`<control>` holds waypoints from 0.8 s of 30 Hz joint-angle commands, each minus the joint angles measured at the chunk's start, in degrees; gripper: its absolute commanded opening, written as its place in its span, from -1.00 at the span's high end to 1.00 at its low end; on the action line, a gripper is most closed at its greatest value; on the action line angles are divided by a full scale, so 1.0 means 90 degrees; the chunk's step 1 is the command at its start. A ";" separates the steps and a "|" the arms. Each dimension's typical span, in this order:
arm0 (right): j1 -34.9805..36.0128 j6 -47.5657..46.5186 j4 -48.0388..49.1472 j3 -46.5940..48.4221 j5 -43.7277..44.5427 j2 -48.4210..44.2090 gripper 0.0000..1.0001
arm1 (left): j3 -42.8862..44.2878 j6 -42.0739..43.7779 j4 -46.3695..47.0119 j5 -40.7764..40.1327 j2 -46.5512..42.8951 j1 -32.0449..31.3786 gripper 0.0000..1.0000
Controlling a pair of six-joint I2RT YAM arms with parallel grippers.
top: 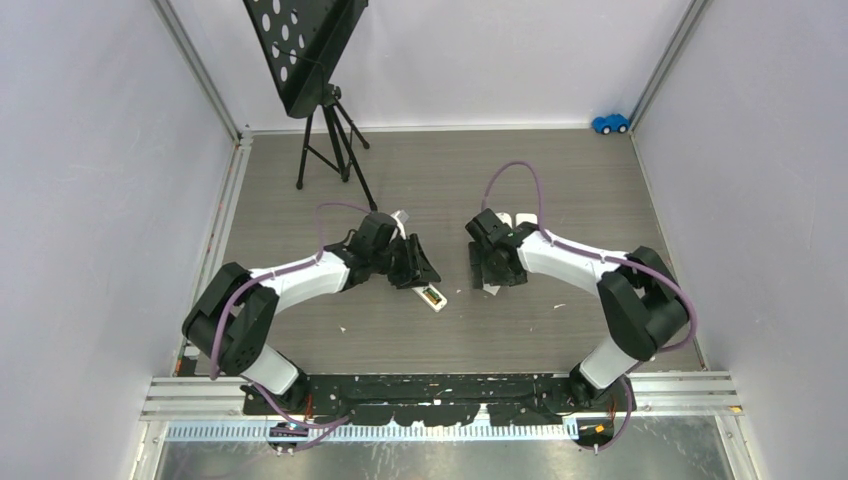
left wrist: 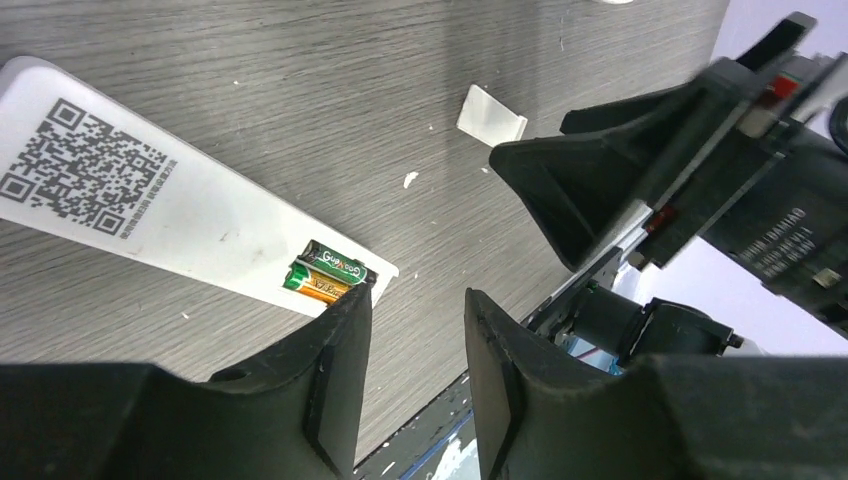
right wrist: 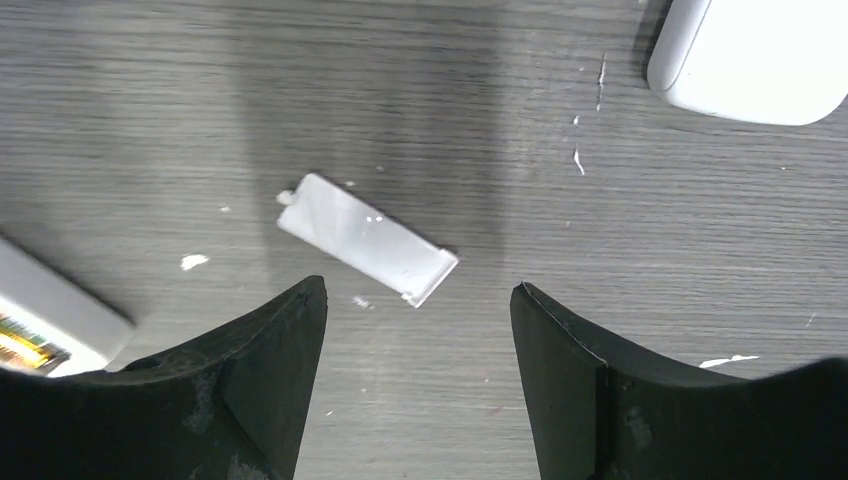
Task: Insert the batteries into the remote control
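The white remote control (left wrist: 150, 200) lies back side up on the table, showing a QR code. Its battery compartment is uncovered and holds two batteries (left wrist: 325, 275), one wrapped green, one orange-yellow. My left gripper (left wrist: 418, 300) is open and empty, its left fingertip right at the compartment end of the remote. In the top view the remote (top: 433, 297) lies just below the left gripper (top: 428, 275). The loose white battery cover (right wrist: 365, 238) lies flat on the table just ahead of my open, empty right gripper (right wrist: 418, 290). The right gripper (top: 495, 278) faces the left one.
A white rounded object (right wrist: 745, 60) lies at the far right of the right wrist view, behind the right arm (top: 520, 217). A black music stand on a tripod (top: 325, 130) stands at the back left. A blue toy car (top: 610, 123) sits in the back right corner.
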 commanded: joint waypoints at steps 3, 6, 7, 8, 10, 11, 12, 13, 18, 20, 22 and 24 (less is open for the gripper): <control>-0.0136 -0.0667 0.0015 0.0384 -0.0252 0.0412 -0.47 | 0.0062 0.0211 -0.0112 -0.0106 -0.0364 0.0036 0.16; -0.0291 -0.0921 0.0130 0.0468 -0.0437 0.0554 -0.47 | 0.0050 0.0211 -0.0078 -0.0051 -0.0370 0.0044 0.15; -0.0343 -0.1006 0.0151 0.0490 -0.0513 0.0603 -0.47 | 0.0050 0.0211 -0.0073 -0.0037 -0.0370 0.0048 0.15; -0.0387 -0.1075 0.0206 0.0510 -0.0603 0.0639 -0.47 | 0.0042 0.0211 -0.0073 -0.0018 -0.0377 0.0053 0.15; -0.0467 -0.1233 0.0268 0.0526 -0.0910 0.0724 -0.46 | 0.0026 0.0212 -0.0058 -0.0008 -0.0389 0.0060 0.15; -0.0472 -0.1297 0.0281 0.0527 -0.0991 0.0751 -0.47 | 0.0021 0.0211 -0.0051 -0.0007 -0.0398 0.0062 0.15; -0.0480 -0.1410 0.0314 0.0527 -0.1095 0.0781 -0.46 | 0.0016 0.0211 -0.0053 0.0002 -0.0404 0.0072 0.15; -0.0479 -0.1485 0.0371 0.0512 -0.1197 0.0807 -0.46 | 0.0011 0.0211 -0.0045 0.0016 -0.0408 0.0068 0.15; -0.0501 -0.1619 0.0553 0.0488 -0.1717 0.0885 -0.42 | 0.0001 0.0167 0.0034 0.0081 -0.0378 0.0089 0.15; -0.0501 -0.1505 0.0412 0.0532 -0.1803 0.0890 -0.37 | 0.0001 0.0155 0.0044 0.0115 -0.0370 0.0103 0.15; -0.0492 -0.1358 0.0224 0.0569 -0.1824 0.0899 -0.33 | -0.0017 0.0152 0.0045 0.0131 -0.0389 0.0109 0.15; -0.0484 -0.1185 0.0083 0.0536 -0.1828 0.0899 -0.28 | -0.0045 0.0145 0.0067 0.0123 -0.0399 0.0116 0.15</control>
